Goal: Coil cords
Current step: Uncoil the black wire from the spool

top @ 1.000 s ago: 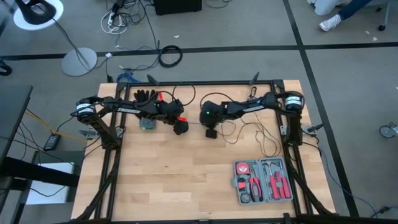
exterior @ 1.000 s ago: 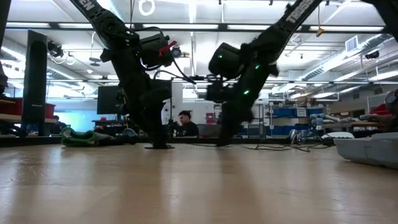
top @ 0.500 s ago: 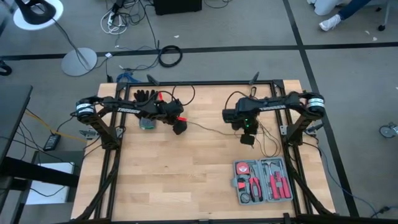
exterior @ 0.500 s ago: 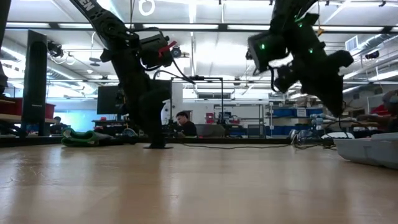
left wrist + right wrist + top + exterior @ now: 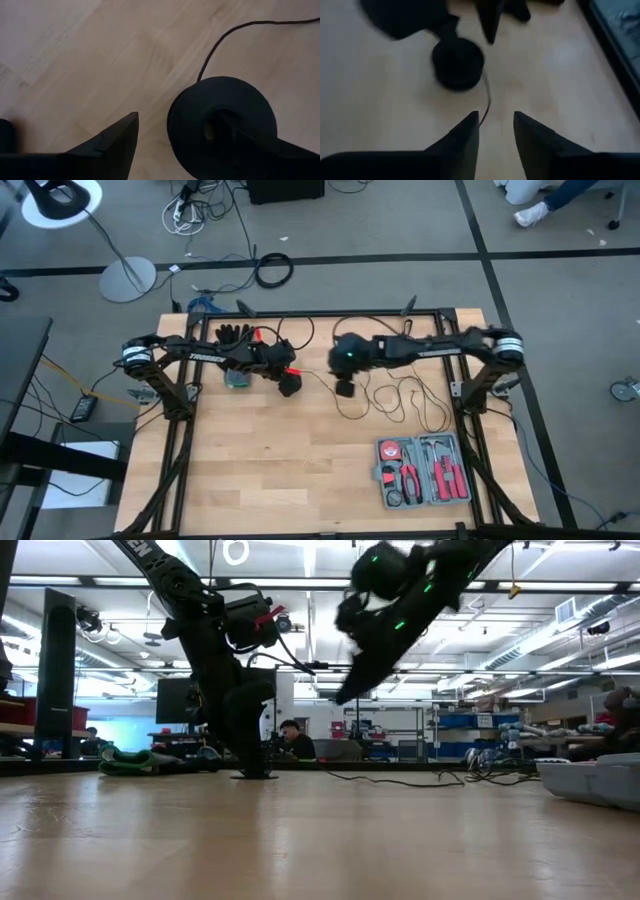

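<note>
Right gripper (image 5: 343, 388) swung back toward disc (image 5: 222, 120), fingers parted

On the table (image 5: 280, 470), the disc (image 5: 290, 387) sits left of centre beneath the left gripper (image 5: 289, 385); its wire (image 5: 400, 395) loops away toward 3 o'clock. The right gripper (image 5: 343, 388) hangs just beside the disc at 3 o'clock. A tool tray (image 5: 424, 471) lies at 5 o'clock, a glove (image 5: 235, 334) at 11 o'clock.

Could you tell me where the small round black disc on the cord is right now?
In the high view, the disc lies just left of the table's centre, under the left tool, with the right tool nearby.
</note>
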